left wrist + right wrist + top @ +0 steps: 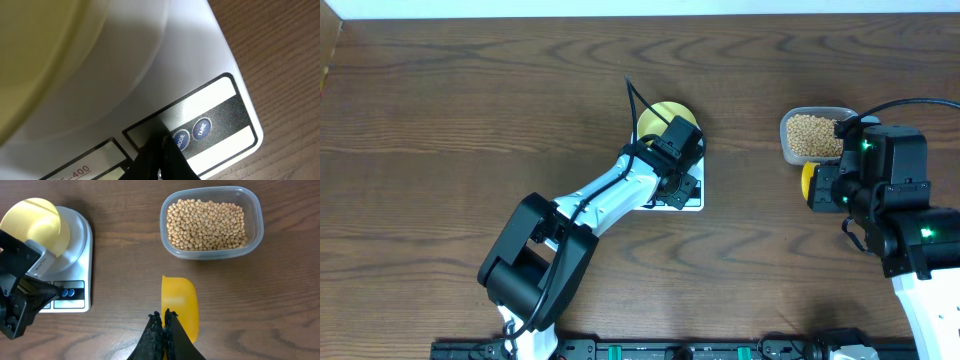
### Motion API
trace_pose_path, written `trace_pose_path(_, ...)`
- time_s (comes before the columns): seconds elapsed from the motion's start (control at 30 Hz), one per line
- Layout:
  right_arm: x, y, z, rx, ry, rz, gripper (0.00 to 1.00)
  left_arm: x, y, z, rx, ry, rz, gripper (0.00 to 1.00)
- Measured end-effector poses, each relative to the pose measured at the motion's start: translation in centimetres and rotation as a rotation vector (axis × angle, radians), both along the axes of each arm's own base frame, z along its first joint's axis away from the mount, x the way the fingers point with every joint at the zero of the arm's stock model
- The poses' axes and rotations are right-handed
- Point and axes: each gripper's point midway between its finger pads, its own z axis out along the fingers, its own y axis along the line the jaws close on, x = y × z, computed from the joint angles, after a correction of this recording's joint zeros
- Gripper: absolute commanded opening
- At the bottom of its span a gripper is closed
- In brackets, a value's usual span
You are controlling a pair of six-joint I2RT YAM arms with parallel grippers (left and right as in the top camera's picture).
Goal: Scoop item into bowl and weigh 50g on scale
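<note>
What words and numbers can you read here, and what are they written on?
"MODE": left blue button on the scale.
"TARE": right blue button.
"-400": red, on the scale's label, start cut off.
Right wrist view: the button words are too small to read.

a dark brown wooden table [440, 100] filled nearly the whole overhead frame, its grain running in long wavy bands from left to right. along the top edge of the frame a thin pale strip [620, 8] lay beyond the table's far edge; whether it was wall or floor could not be told. at the upper left corner a narrow reddish-brown sliver [328, 60] showed past the table's side. the light was soft and even, leaving a faint sheen on the wood in the upper middle and only short, blurred shadows. in both wrist views the same grained wood looked a shade lighter and warmer.
</note>
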Motion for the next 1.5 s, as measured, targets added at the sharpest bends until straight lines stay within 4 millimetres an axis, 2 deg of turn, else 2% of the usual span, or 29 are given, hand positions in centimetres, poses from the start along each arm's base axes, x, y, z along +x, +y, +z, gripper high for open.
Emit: trace_pose_path(1.5,0.01,0.00,0.01,0.000,-0.001,0.000,0.01,0.13,0.07,-0.19,0.024,-0.017,0.003,0.07)
